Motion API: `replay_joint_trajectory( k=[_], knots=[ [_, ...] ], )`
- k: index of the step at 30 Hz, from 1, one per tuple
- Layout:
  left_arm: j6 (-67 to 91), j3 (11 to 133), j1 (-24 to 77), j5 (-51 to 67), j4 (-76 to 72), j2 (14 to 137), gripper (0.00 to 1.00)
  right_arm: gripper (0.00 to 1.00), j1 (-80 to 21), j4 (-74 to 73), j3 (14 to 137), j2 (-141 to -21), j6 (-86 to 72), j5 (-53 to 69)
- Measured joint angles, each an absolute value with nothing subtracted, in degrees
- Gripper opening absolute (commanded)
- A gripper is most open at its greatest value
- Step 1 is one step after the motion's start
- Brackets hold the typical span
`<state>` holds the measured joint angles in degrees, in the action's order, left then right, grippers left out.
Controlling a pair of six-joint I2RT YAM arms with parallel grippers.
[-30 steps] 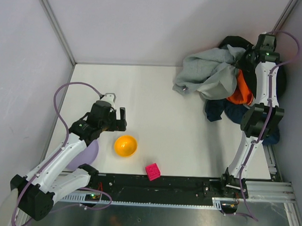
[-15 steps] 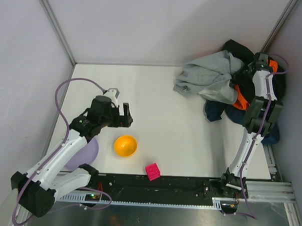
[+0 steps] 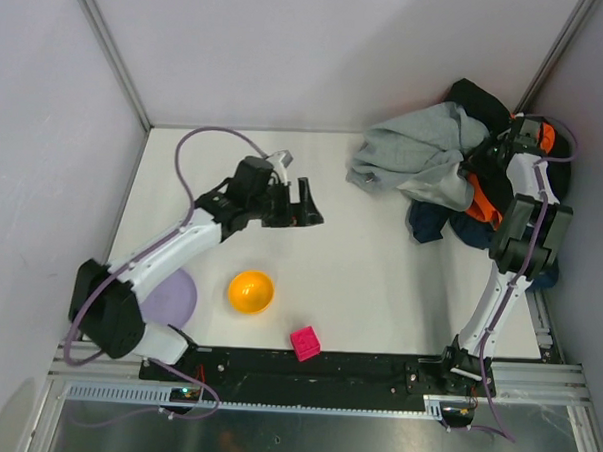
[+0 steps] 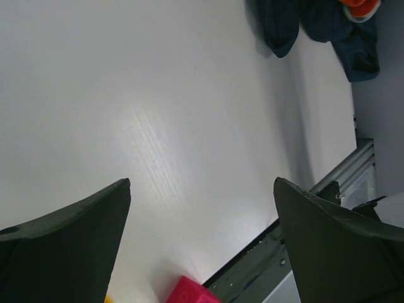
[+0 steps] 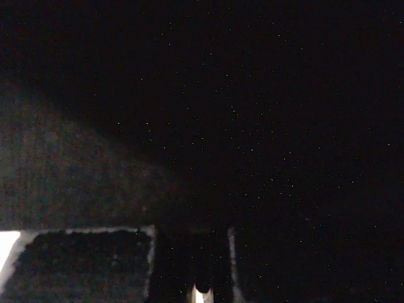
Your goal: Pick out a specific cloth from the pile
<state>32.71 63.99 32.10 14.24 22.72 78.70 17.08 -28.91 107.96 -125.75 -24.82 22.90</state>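
Arms have shifted: left gripper (image 3: 308, 201), released and empty, swung toward mid-frame; right gripper (image 3: 498, 155), clenched, sank into the pile (image 3: 415, 156) at upper right, where the cloth (image 3: 429, 220) still lies along its lower edge.

Both arms have white links with black joint housings. A lilac cable loops along the left arm (image 3: 165, 248) and another along the right arm (image 3: 493, 299). The left tool (image 3: 311, 201) has black, wedge-shaped fingers (image 4: 63, 240).
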Motion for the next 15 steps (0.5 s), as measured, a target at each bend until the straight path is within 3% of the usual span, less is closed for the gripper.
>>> replay_joint_trajectory(
  k=[15],
  knots=[
    [39.86, 92.62, 41.85, 24.25, 18.04, 113.21, 1.00, 0.01, 18.61, -20.86, 99.98, -122.83, -24.25, 27.79]
  ],
)
